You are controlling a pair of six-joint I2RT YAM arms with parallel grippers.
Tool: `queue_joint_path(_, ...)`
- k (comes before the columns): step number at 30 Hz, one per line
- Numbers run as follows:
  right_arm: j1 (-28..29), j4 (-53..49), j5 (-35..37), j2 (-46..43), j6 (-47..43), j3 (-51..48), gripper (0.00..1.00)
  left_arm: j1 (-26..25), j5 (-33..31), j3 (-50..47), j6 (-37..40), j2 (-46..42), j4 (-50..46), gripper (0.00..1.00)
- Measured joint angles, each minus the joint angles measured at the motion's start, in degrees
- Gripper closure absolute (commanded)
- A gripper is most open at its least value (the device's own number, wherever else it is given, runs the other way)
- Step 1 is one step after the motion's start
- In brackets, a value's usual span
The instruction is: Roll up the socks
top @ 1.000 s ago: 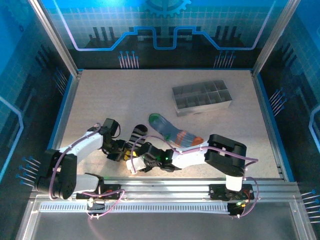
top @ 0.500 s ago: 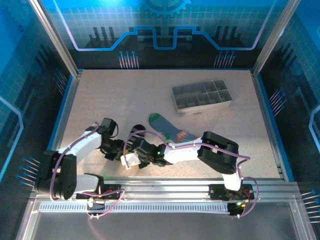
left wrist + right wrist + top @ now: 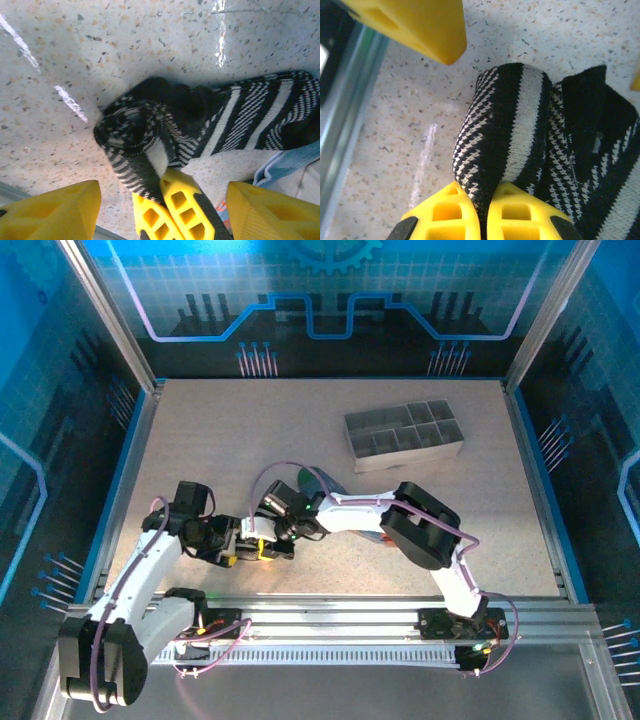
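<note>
jaws of right gripper (image 3: 482, 197) pinch black sock (image 3: 240, 120) (tail toward blue-grey sock (image 3: 282, 160))

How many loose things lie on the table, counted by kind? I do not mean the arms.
Socks: 2 (black sock, blue-grey sock)
Tray: 1
Total: 3
</note>
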Motion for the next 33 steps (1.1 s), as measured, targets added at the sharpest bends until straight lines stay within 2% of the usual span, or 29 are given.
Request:
queue_joint_path(7, -2.54, -2.45, -10.08, 2.97, 6.01, 2.19, 1.0, -0.46, 0.2, -4.42, -2.21, -0.07, 6.21, 0.42)
queue_joint_path(10, -3.54, -3.8, -13.11, 4.42, 8.13, 3.74, 1.0, -1.66, 0.44, -5.35, -2.34, 1.03, 6.36, 0.45)
queue_joint_path(13, -3.96, -5.44, -14.71, 5.44, 9.33, 5.22, 1.0, -2.05, 0.11, -5.14, -2.27, 1.68, 5.25, 0.43)
queue_joint_path(17, -4.02, -6.86, -14.99, 5.95, 10.08, 6.32, 1.0, -2.49, -1.49, -3.45, -2.23, 0.28, -1.09, 0.36)
queue_joint_path(21, -4.04, -7.08, -14.95, 6.01, 10.34, 6.4, 1.0, -2.64, -3.48, -1.09, -2.29, -1.79, -7.93, 0.36)
queue_joint_path(25, -4.04, -7.78, -14.75, 6.14, 10.32, 6.86, 1.0, -3.34, -3.02, -0.55, -2.99, -1.66, -9.97, 0.34)
queue_joint_path(27, -4.04, -8.09, -14.78, 6.27, 10.32, 7.1, 1.0, -4.48, -2.27, -1.16, -4.42, -1.77, -9.16, 0.33)
queue_joint_path(33, -4.02, -8.7, -14.75, 6.45, 10.4, 7.5, 1.0, -8.11, -0.2, -7.43, -12.81, -2.38, 1.03, 0.34)
